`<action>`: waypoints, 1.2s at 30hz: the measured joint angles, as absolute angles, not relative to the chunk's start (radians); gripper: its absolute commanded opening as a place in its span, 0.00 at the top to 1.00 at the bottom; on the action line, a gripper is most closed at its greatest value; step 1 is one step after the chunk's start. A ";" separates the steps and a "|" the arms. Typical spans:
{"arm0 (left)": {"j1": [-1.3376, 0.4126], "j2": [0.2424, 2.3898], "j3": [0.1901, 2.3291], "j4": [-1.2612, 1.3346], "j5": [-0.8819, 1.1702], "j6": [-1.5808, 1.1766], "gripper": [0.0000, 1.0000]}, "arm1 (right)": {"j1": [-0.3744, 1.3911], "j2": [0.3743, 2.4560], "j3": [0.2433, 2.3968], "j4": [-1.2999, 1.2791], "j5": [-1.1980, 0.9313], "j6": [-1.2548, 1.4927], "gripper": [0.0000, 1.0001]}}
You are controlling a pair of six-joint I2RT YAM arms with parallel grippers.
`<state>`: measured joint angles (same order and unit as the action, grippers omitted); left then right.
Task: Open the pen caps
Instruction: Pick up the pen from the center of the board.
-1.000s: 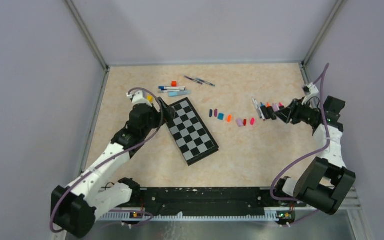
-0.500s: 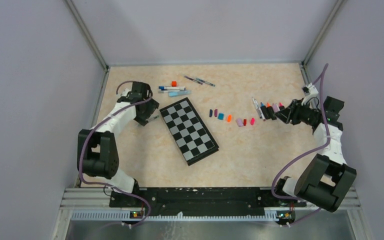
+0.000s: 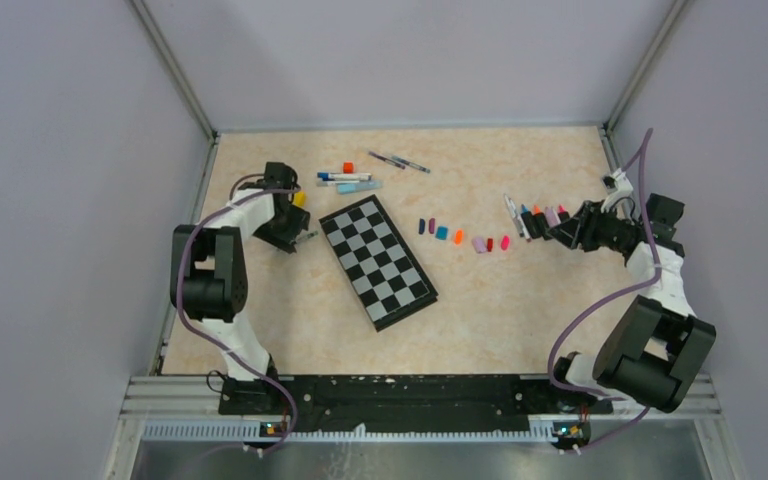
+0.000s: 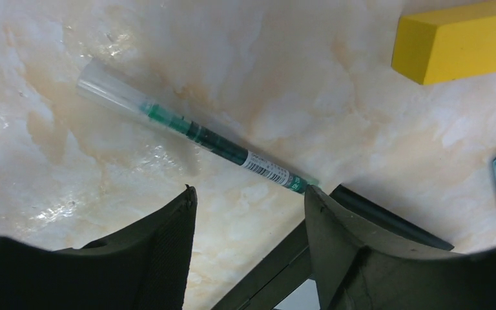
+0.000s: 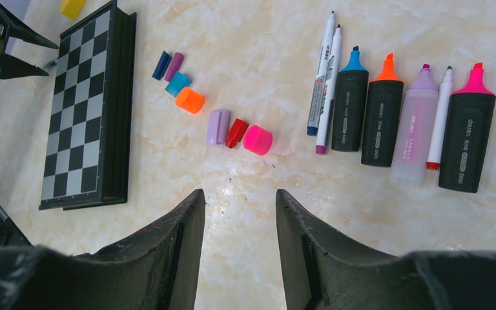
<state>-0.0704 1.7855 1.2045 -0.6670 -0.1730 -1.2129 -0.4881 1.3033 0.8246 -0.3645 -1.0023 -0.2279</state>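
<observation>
1. Left hand (image 4: pixel 250 194) — jaws apart, gripping nothing; a green pen (image 4: pixel 213 139) lies on the table (image 4: pixel 71 194) just beyond its fingertips, near a yellow block (image 4: pixel 455 39).
2. Right hand (image 5: pixel 239 194) — released too, hovering empty.
3. Seven loose caps (image 5: pixel 190 100) sit in a row between chessboard (image 5: pixel 81 116) and markers (image 5: pixel 381 110).

A glossy beige, marble-patterned table (image 3: pixel 520 300) is evenly lit. Plain lilac-grey walls (image 3: pixel 410 60) close it on three sides, joined by metal posts (image 3: pixel 173 70). A metal rail (image 3: pixel 410 428) runs along its near edge.
</observation>
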 measured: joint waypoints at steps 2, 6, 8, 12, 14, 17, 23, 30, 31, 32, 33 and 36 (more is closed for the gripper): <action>-0.068 1.815 1.235 -0.683 -0.171 -1.216 0.39 | -0.488 1.303 0.825 -0.364 -1.001 -0.228 0.57; -0.064 1.867 1.286 -0.713 -0.173 -1.228 0.39 | -0.488 1.303 0.825 -0.364 -0.997 -0.228 0.57; -0.061 1.877 1.292 -0.728 -0.173 -1.233 0.39 | -0.488 1.303 0.825 -0.364 -0.996 -0.228 0.57; -0.056 1.891 1.304 -0.752 -0.173 -1.238 0.45 | -0.488 1.303 0.825 -0.365 -0.996 -0.228 0.57; -0.052 1.909 1.318 -0.760 -0.172 -1.241 0.45 | -0.488 1.303 0.825 -0.365 -0.996 -0.228 0.57; -0.047 1.930 1.344 -0.777 -0.168 -1.244 0.46 | -0.488 1.303 0.825 -0.365 -0.996 -0.228 0.57; -0.043 1.946 1.365 -0.808 -0.165 -1.245 0.58 | -0.488 1.303 0.825 -0.366 -0.996 -0.228 0.57; -0.040 1.949 1.368 -0.836 -0.176 -1.243 0.68 | -0.488 1.303 0.825 -0.366 -0.996 -0.228 0.57; -0.040 1.949 1.368 -0.838 -0.178 -1.243 0.69 | -0.488 1.303 0.825 -0.366 -0.996 -0.228 0.57; -0.040 1.949 1.368 -0.840 -0.181 -1.242 0.70 | -0.488 1.303 0.825 -0.366 -0.996 -0.228 0.56; -0.040 1.949 1.368 -0.842 -0.184 -1.242 0.71 | -0.488 1.303 0.825 -0.366 -0.996 -0.228 0.57; -0.040 1.948 1.368 -0.850 -0.204 -1.233 0.77 | -0.488 1.303 0.825 -0.366 -0.996 -0.228 0.57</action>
<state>-0.0399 1.9484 1.3678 -0.8497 -0.2035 -1.2327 -0.4881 1.3033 0.8246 -0.3660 -0.9962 -0.2279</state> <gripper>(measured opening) 0.279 0.434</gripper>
